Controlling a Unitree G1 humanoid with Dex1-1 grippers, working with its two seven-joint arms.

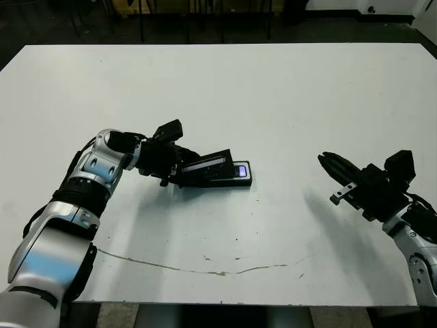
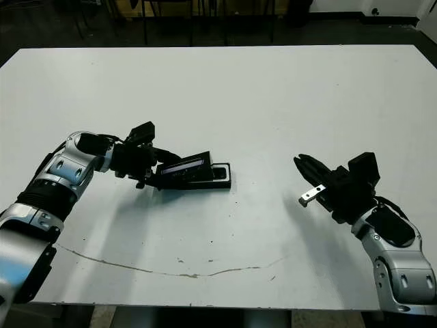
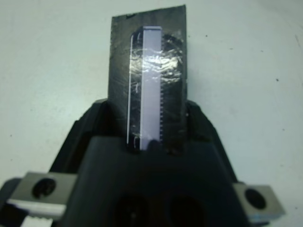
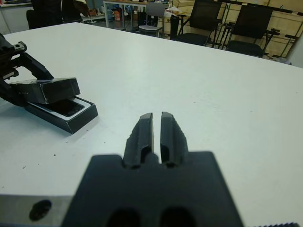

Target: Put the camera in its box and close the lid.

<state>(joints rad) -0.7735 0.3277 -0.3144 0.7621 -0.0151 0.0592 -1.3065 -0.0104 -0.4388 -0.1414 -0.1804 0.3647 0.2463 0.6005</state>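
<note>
The left hand [image 1: 179, 171] pinches one end of the flat black windowed lid [image 1: 207, 166], tilted over the shallow white-lined black box [image 1: 235, 179]; light, stiff, probably slippery; the right hand [image 2: 304, 171] is pressed together.

The lid [image 1: 207, 166] is covering most of the box [image 1: 235, 179], so only the box's far end is showing past it, and the camera [image 1: 241, 171] is peeking out there as little more than a shiny patch. In the left wrist view the lid's near end is disappearing behind the left gripper [image 3: 144, 135], whose black body is hiding how the fingers are meeting the lid's edges. The right arm [image 1: 420, 239] is running off the picture's lower right corner. Whether the lid's lower edge is touching the box is staying unclear.
</note>
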